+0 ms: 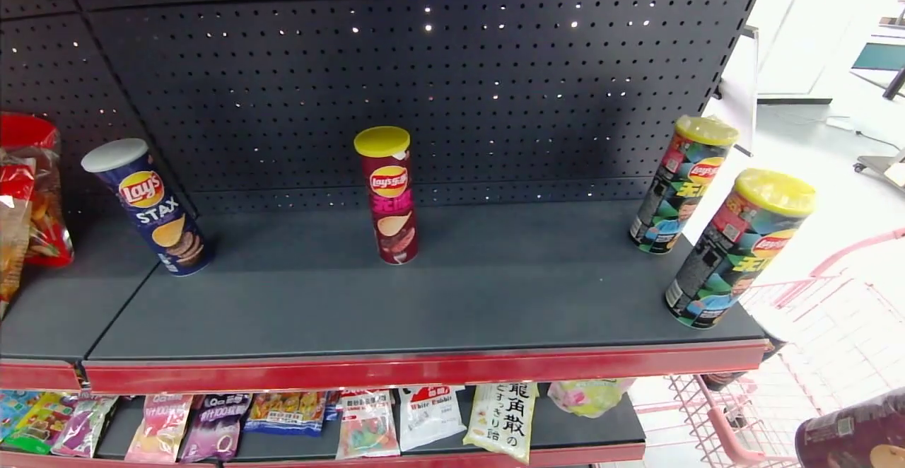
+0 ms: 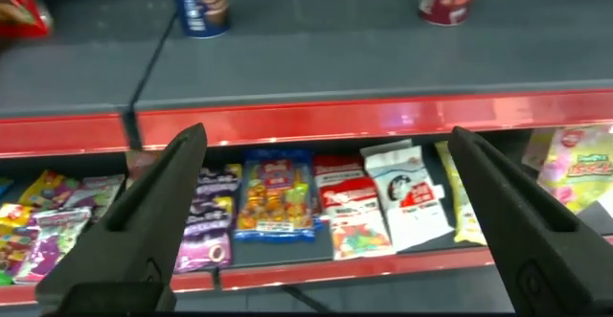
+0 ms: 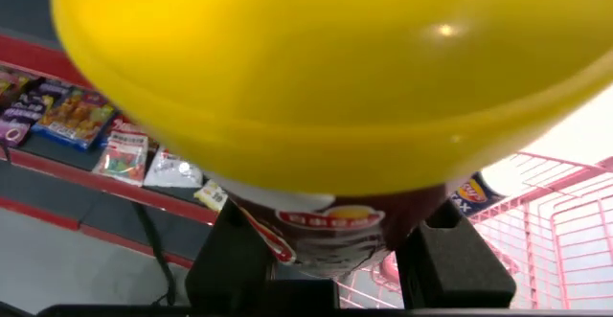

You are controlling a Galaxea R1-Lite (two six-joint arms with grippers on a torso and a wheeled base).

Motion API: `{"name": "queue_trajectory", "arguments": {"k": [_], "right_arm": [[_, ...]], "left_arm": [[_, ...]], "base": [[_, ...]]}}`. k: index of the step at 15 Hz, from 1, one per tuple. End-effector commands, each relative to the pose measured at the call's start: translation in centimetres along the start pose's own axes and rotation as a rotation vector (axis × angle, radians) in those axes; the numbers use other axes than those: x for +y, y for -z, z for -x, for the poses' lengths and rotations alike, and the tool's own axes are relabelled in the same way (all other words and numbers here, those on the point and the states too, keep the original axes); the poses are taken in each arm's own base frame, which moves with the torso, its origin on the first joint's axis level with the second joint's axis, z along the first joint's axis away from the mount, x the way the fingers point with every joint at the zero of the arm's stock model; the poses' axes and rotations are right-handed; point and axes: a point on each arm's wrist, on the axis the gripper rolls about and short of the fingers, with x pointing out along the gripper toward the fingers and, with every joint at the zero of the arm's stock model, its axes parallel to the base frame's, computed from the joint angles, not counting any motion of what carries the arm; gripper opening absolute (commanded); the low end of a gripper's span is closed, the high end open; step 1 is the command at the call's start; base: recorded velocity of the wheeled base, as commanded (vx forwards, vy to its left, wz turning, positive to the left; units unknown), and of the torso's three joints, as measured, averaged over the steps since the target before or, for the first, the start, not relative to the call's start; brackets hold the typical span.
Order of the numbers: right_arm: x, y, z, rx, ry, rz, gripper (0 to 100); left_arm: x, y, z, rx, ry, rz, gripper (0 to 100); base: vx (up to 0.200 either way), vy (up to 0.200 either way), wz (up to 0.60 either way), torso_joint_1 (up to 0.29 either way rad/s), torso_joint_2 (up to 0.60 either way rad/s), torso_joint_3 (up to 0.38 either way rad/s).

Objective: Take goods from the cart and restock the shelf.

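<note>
A dark store shelf (image 1: 424, 312) with a red front edge carries four upright chip cans. A blue can (image 1: 152, 210) stands at the left and a maroon can (image 1: 389, 196) with a yellow lid in the middle. Two patterned cans (image 1: 679, 185) stand near the right end, one behind the other. Wide bare stretches lie between them.

A pink wire cart (image 1: 722, 429) stands to the right, below the shelf's level. The right gripper (image 3: 335, 260) is clamped on the body of another maroon, yellow-lidded can, the held can (image 3: 316, 78), low at the right beside the cart. The left gripper (image 2: 326, 221) hangs with its fingers spread wide apart and nothing between them. It faces snack bags (image 2: 278, 197) on the lower shelf (image 1: 608, 425).

The step in hand looks like carrying the held can up to the shelf. It would go best lifted above the red edge first and brought upright. The gap to the right of the matching maroon can seems the best spot, well apart from the patterned cans so nothing is knocked. The gripper should let go only once the base rests flat.
</note>
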Motion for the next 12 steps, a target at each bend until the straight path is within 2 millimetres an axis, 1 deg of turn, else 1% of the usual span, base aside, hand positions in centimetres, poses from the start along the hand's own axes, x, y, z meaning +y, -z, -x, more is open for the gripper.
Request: {"name": "queue_trajectory", "arguments": {"k": [1, 3, 6, 12], "right_arm": [[0.05, 0.11, 0.19, -0.012, -0.003, 0.001, 0], [0.05, 0.11, 0.19, -0.012, -0.005, 0.001, 0], [0.07, 0.15, 0.18, -0.011, -0.011, 0.001, 0], [0.15, 0.48, 0.05, 0.001, -0.03, 0.0, 0]], "left_arm": [[0.0, 0.01, 0.0, 0.001, 0.0, 0.0, 100], [0.0, 0.01, 0.0, 0.001, 0.0, 0.0, 100], [0.0, -0.03, 0.01, -0.001, 0.0, -0.002, 100], [0.0, -0.03, 0.01, -0.001, 0.0, -0.002, 100]], "base": [[0.0, 0.2, 0.0, 0.002, 0.0, 0.002], [0.0, 0.2, 0.0, 0.0, 0.0, 0.005], [0.0, 0.0, 0.0, 0.0, 0.0, 0.0], [0.2, 0.0, 0.0, 0.004, 0.0, 0.003]]}}
